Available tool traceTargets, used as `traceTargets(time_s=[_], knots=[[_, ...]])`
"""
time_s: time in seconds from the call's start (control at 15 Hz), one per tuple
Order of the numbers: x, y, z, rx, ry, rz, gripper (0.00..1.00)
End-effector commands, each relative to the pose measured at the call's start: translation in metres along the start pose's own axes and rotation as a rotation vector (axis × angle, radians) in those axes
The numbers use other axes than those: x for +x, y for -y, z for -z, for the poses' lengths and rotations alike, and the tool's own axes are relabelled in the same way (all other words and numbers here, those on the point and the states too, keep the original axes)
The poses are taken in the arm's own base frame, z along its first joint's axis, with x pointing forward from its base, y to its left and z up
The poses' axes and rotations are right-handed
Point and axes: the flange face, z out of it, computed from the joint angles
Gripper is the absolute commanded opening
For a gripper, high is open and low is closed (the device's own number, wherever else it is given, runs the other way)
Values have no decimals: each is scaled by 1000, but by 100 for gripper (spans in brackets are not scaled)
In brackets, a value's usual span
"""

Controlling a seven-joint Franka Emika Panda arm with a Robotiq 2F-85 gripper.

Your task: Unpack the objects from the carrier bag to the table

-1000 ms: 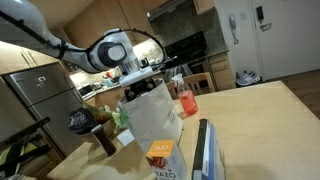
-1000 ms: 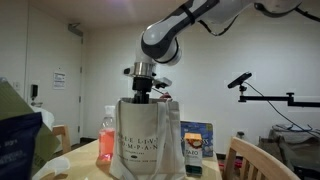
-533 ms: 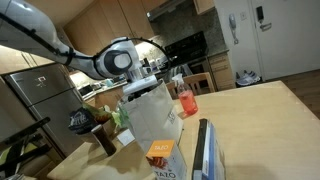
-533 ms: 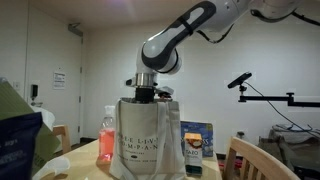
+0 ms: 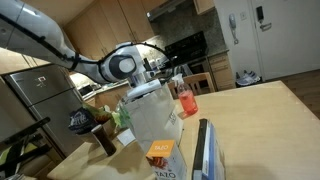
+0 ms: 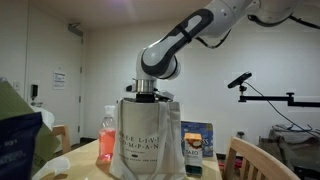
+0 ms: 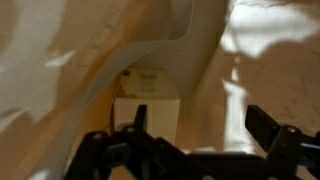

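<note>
Two gripper fingers [image 7: 140, 126] wide apart, empty.

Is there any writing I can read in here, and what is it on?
Bag: two lines of dark capitals, roughly "...LIVE" over "...OMPAN..."; not fully legible.
Carton: label reads "TAZO".
Blue package: print too small.
Wall notice: too small.
Box: label blurred.
</note>
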Motion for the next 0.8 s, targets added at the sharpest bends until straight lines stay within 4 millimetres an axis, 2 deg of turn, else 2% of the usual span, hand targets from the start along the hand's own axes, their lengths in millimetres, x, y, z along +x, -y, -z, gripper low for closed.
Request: traceTargets(time_s=[0.0,0.73], knots=[[8,1,11,6,7,6,100],[30,35,20,3,-2,79,100]])
